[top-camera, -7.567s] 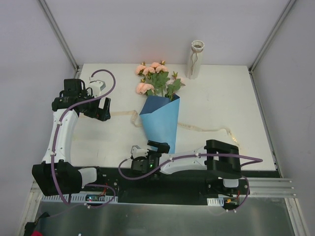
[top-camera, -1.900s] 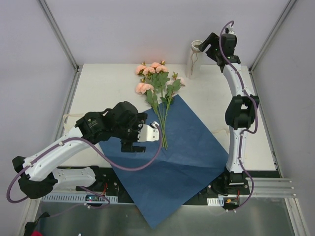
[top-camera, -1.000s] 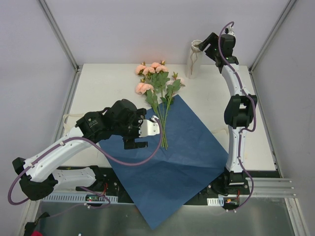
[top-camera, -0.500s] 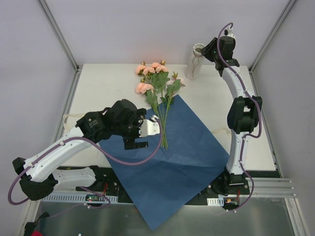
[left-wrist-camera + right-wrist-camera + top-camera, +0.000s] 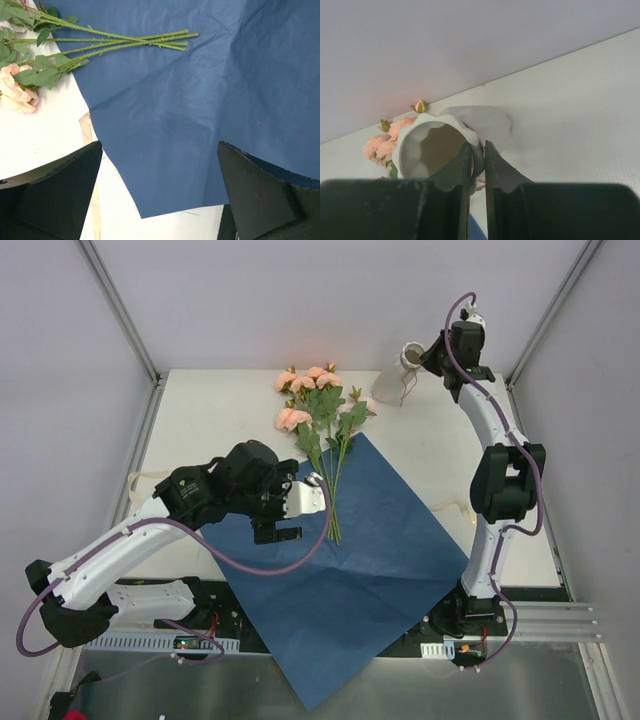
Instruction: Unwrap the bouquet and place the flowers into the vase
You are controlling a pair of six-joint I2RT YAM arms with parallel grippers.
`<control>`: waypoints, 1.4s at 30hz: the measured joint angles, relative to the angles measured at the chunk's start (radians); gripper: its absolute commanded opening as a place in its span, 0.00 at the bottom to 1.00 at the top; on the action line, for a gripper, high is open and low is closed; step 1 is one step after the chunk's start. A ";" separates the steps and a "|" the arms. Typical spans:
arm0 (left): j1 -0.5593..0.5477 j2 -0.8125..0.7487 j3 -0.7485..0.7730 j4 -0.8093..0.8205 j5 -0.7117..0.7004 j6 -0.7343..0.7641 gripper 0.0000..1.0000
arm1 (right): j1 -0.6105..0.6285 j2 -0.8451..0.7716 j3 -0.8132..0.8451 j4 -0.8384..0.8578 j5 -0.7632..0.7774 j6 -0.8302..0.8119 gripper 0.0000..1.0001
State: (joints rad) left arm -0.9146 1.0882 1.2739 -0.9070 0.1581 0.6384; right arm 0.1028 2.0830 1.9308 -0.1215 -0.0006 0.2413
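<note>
The tall, wavy off-white vase [image 5: 393,383] had tilted rightward, the right pincer [image 5: 476,165] clamped on its rim; the left pincer [image 5: 159,150] stood apart.

Lab: plain-walled, framed test table [image 5: 215,430]

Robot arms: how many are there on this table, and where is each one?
2. The left arm reaches over the blue paper, beside the flower stems. The right arm stretches to the far edge, its end effector pinching the rim of the tilted vase. None looks hidden.
</note>
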 measured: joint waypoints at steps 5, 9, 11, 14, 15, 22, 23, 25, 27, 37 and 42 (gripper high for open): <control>0.000 0.003 0.010 0.006 0.017 -0.001 0.99 | 0.005 -0.058 -0.065 -0.047 0.039 -0.039 0.01; 0.000 0.006 0.010 0.006 0.021 -0.004 0.99 | 0.029 -0.124 -0.135 -0.121 0.076 -0.087 0.01; 0.000 0.009 0.014 0.006 0.023 -0.006 0.99 | 0.044 -0.146 -0.154 -0.154 0.077 -0.103 0.01; 0.000 0.011 0.022 0.007 0.025 -0.016 0.99 | 0.067 -0.186 -0.199 -0.199 0.080 -0.126 0.01; 0.000 0.011 0.025 0.007 0.026 -0.019 0.99 | 0.072 -0.200 -0.216 -0.212 0.081 -0.132 0.01; 0.000 0.011 0.029 0.011 0.048 -0.030 0.99 | 0.074 -0.311 -0.294 -0.275 0.104 -0.163 0.01; 0.000 0.011 0.029 0.011 0.049 -0.031 0.99 | 0.074 -0.328 -0.302 -0.288 0.108 -0.167 0.01; 0.000 0.011 0.029 0.011 0.050 -0.035 0.99 | 0.074 -0.348 -0.306 -0.306 0.113 -0.172 0.01; -0.001 0.011 0.029 0.011 0.051 -0.041 0.99 | 0.074 -0.362 -0.306 -0.322 0.121 -0.175 0.01; -0.003 0.011 0.029 0.011 0.051 -0.050 0.99 | 0.074 -0.434 -0.317 -0.435 0.126 -0.173 0.01; -0.011 0.011 0.029 0.012 0.051 -0.052 0.99 | 0.074 -0.481 -0.325 -0.505 0.125 -0.161 0.01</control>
State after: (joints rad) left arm -0.9253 1.0996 1.3029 -0.8951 0.2089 0.5861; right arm 0.1768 1.6020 1.6054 -0.6266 0.1246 0.0803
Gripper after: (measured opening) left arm 0.991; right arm 0.142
